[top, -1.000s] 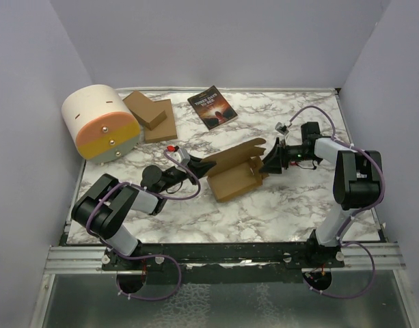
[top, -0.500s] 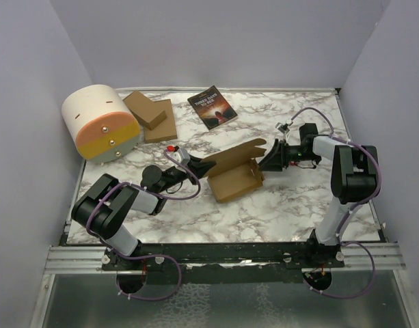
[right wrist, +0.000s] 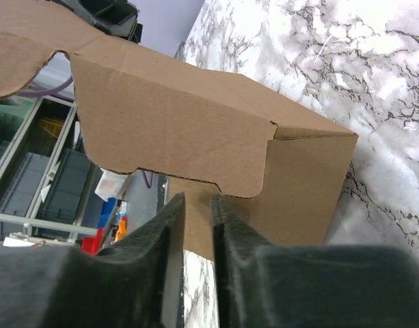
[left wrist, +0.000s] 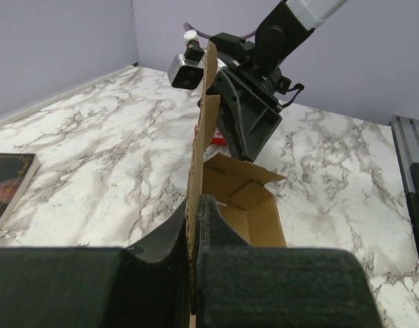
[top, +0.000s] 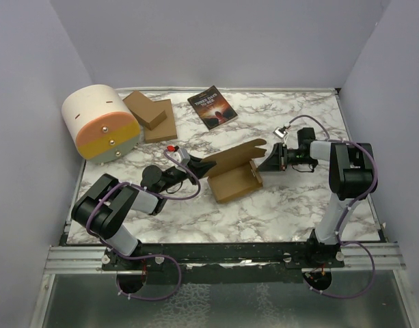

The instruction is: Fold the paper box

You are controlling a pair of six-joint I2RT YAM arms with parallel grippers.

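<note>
Marbled table (top: 291, 205), lilac walls (top: 216, 41), paper box (top: 233, 179)

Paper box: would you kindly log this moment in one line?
paper box: partly folded, flap raised | left tool: shut on flap | right tool: beside box

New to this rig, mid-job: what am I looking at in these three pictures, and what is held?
Two robot arms stand at the near edge of a marble table. One picture looks down from above; the others come from a camera on each wrist. The left claw is shut on a raised flap of the paper box. The right claw is at the box's other end; whether it grips, I cannot tell. Beyond lie a book, a cardboard stack and a rounded container.
</note>
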